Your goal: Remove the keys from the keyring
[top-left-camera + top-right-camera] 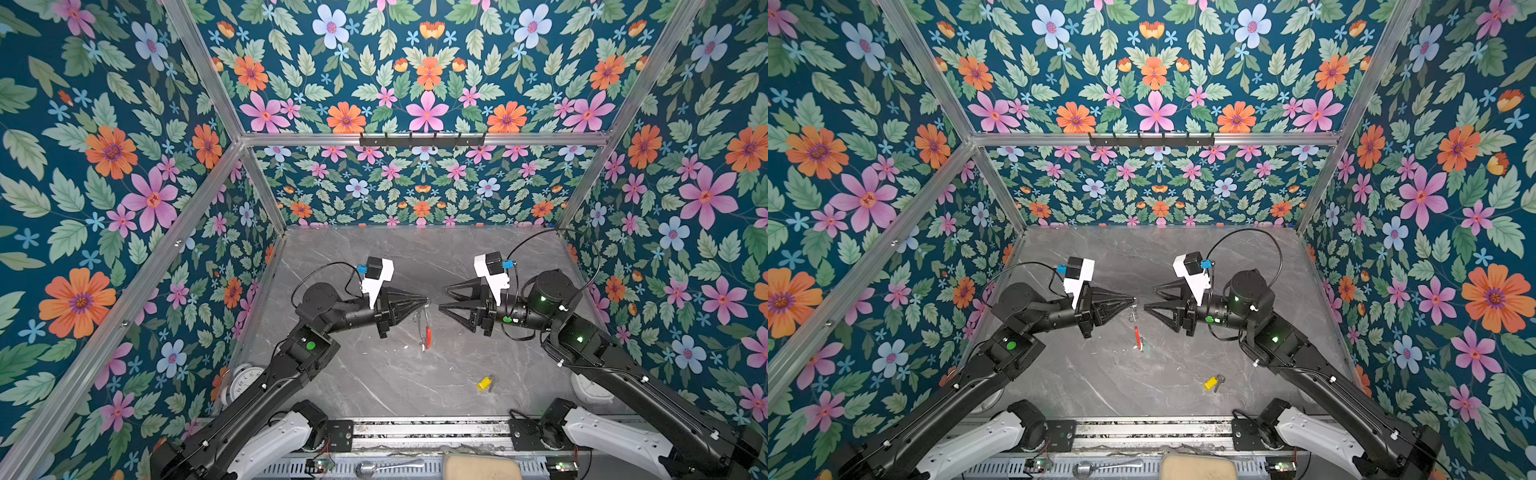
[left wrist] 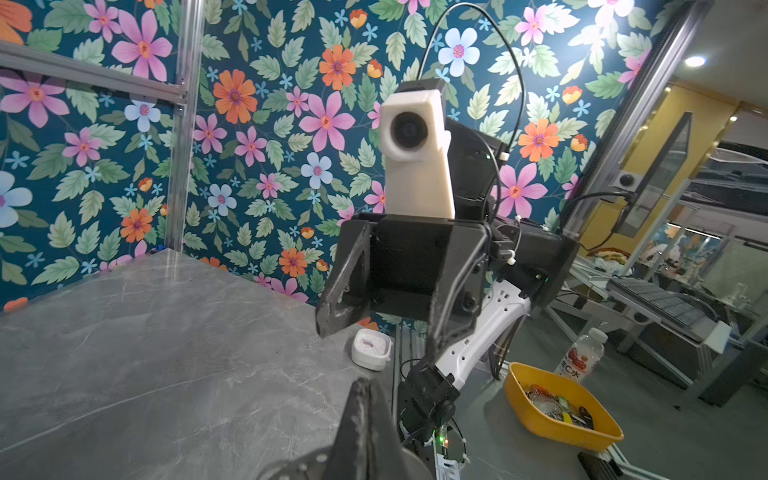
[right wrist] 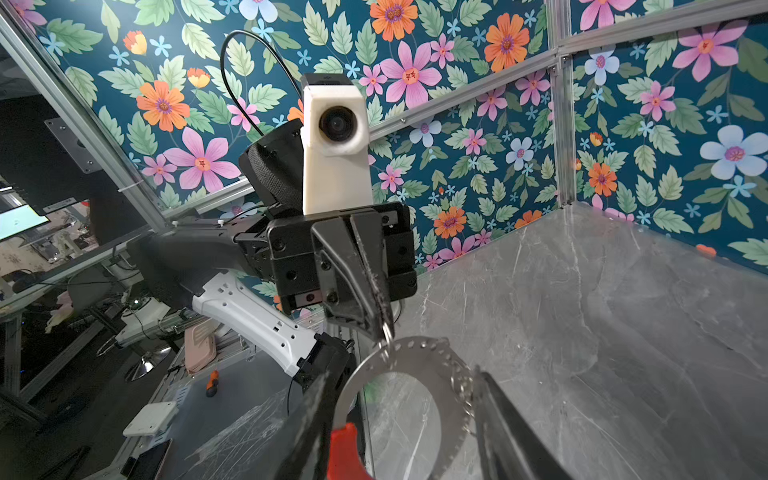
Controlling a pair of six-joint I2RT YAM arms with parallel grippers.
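The keyring (image 3: 419, 353), a flat grey hoop with a red sleeve (image 3: 345, 451), hangs above the table from my left gripper (image 1: 426, 299). That gripper is shut on a small split ring (image 3: 386, 330) at the hoop's top edge. In both top views the hoop shows edge-on, red sleeve (image 1: 1137, 336) low. My right gripper (image 1: 442, 297) stands open just to the right of the hoop, not touching it. One of the keys, the one with the yellow tag (image 1: 484, 382), lies loose on the table at front right. A small pale piece (image 1: 422, 344) hangs by the sleeve.
A white clock (image 1: 244, 380) sits at the table's left edge behind my left arm, and a white object (image 1: 590, 388) lies under the right arm. A yellow bin (image 2: 557, 409) stands off the table. A black hook rail (image 1: 422, 140) is on the back frame.
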